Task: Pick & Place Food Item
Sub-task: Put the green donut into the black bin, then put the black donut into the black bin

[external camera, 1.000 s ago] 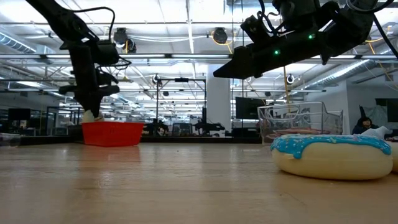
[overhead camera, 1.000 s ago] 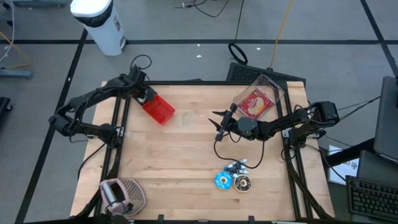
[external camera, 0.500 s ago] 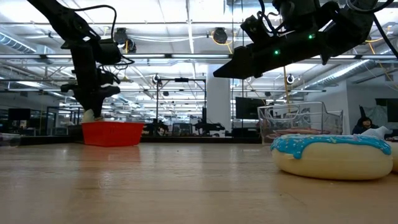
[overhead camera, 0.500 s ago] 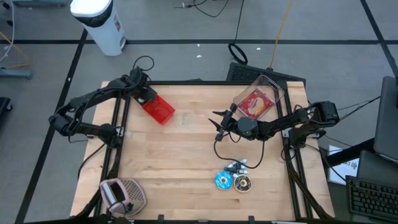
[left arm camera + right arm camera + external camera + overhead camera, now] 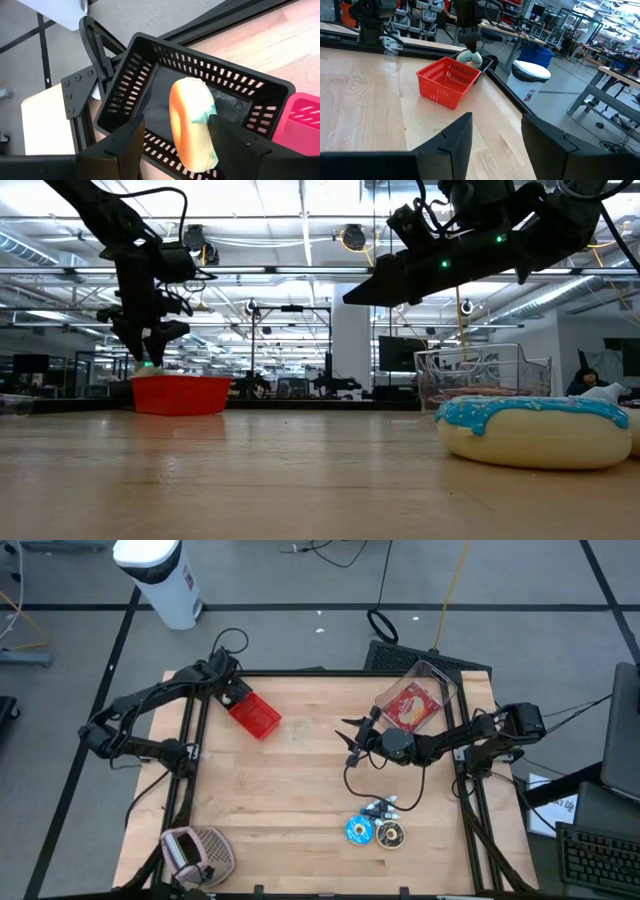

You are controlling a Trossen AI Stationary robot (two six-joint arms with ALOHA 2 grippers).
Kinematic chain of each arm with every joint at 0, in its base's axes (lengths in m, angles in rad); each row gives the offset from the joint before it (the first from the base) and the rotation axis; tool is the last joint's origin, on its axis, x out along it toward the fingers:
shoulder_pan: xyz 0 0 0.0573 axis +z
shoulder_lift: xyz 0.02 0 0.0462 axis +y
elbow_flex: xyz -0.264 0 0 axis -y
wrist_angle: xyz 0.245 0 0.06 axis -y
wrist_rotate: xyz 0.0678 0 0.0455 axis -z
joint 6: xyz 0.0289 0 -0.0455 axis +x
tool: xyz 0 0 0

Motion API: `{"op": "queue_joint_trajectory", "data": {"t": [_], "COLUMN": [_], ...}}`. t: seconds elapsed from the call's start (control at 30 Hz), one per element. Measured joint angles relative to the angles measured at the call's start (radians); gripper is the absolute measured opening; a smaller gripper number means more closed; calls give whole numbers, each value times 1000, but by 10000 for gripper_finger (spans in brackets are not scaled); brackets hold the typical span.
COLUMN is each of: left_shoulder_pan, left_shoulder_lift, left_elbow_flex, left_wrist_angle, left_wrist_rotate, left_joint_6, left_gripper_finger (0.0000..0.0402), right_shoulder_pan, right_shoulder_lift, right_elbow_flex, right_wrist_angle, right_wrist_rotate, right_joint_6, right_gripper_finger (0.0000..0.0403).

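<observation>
Table [image 5: 300,790]: pale wood planks with visible grain, rectangular, edged by a dark metal frame
Black basket [image 5: 150,75]: one, slotted plastic, rectangular, at the table's far left corner just beside the red basket
Red basket [image 5: 254,716]: one, slotted plastic mesh, open top, on the table near the left arm
Donut [image 5: 192,122]: one in the black basket, round and thick, tan with pale green-white icing, standing on edge between the left fingers
Other donuts: two near the table's front edge, a blue-iced donut [image 5: 359,830] and a dark donut [image 5: 390,834] touching side by side, glossy icing
Wrapper [image 5: 380,807]: one small crinkled piece just behind those two
Clear bin [image 5: 418,697]: one, see-through plastic, holding a red packet [image 5: 411,705], at the far right
Left gripper [image 5: 172,137]: over the black basket, pointing steeply down; fingers spread to either side of the donut, whether they touch it I cannot tell
Right gripper [image 5: 496,127]: above mid-table, arm stretched level toward the left; fingers parted, holding nothing
Bin [image 5: 160,575]: one white cylinder with a lid, on the floor beyond the table
</observation>
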Motion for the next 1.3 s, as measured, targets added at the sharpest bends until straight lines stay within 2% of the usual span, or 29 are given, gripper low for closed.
{"op": "queue_joint_trajectory", "data": {"t": [0.23, 0.7, 1.03, 1.3], "left_shoulder_pan": [-6, -76, -77, -115], "left_shoulder_lift": [0, 0, -1, -102], "left_elbow_flex": [0, 0, 3, 30], "left_wrist_angle": [-1, -19, -20, -34], "left_wrist_rotate": [-28, -208, -194, -84], "left_joint_6": [-12, -37, -23, -34], "left_gripper_finger": [223, 223, 223, 223], "right_shoulder_pan": [0, 0, 0, -12], "right_shoulder_lift": [0, 0, 0, 0], "right_elbow_flex": [0, 0, 0, 0], "right_wrist_angle": [0, 0, 0, 0], "right_wrist_rotate": [0, 0, 0, -1], "right_joint_6": [0, 0, 5, 17], "right_gripper_finger": [161, 161, 161, 161]}}
